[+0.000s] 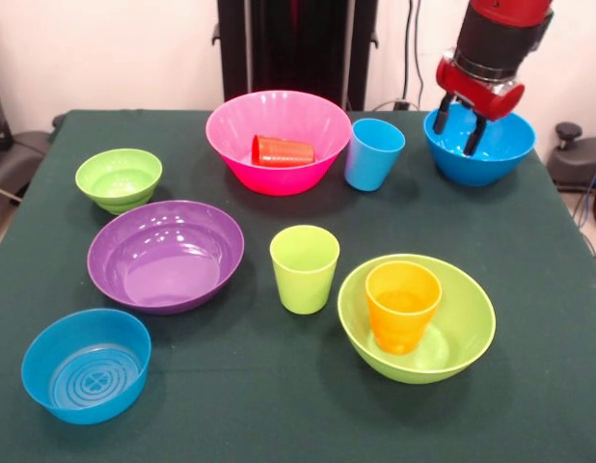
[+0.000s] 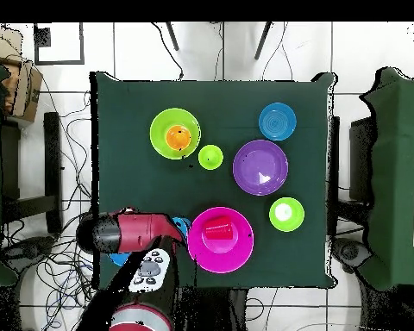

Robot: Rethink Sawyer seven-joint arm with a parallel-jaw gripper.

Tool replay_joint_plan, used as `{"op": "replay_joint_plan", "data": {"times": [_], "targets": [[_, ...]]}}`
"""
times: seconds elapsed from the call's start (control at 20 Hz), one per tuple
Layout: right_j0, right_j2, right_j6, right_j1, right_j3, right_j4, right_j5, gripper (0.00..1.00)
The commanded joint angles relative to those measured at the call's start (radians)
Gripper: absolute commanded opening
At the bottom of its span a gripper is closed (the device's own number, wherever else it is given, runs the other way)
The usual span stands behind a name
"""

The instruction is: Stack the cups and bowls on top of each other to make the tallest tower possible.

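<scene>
Claw (image 1: pixel 460 124) sits over the large glossy blue plastic bowl (image 1: pixel 491 159) at a back corner of the green tabletop (image 1: pixel 279 405). Fingers are spread, straddling the near rim or dipping inside it; can't tell which, and nothing is gripped yet.

Tower start: orange plastic tumbler (image 1: pixel 402 306) standing upright inside the large lime green plastic bowl (image 1: pixel 462 333), well apart from the blue one. Red tumbler (image 1: pixel 282 150) lies on its side in the large pink bowl (image 1: pixel 269 130); light blue tumbler (image 1: pixel 374 152) stands just beside it.

My read on handling: the bowl is light, stiff, thin-walled and slick. Best hold is a pinch across the rim wall, one finger inside, one outside. A one-sided grip will probably let it tilt, so carry it slowly and keep it level.
</scene>
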Motion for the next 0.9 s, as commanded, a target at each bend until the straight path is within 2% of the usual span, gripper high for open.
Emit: {"op": "replay_joint_plan", "data": {"times": [0.05, 0.5, 0.75, 0.9], "targets": [[0.076, -0.128, 0.298, 0.092, -0.085, 0.086, 0.091, 1.00], [0.144, -0.214, 0.343, 0.122, -0.065, 0.194, 0.076, 1.00], [0.212, -0.295, 0.401, 0.145, -0.077, 0.235, 0.130, 1.00], [0.227, -0.314, 0.408, 0.150, -0.086, 0.252, 0.153, 1.00]]}}
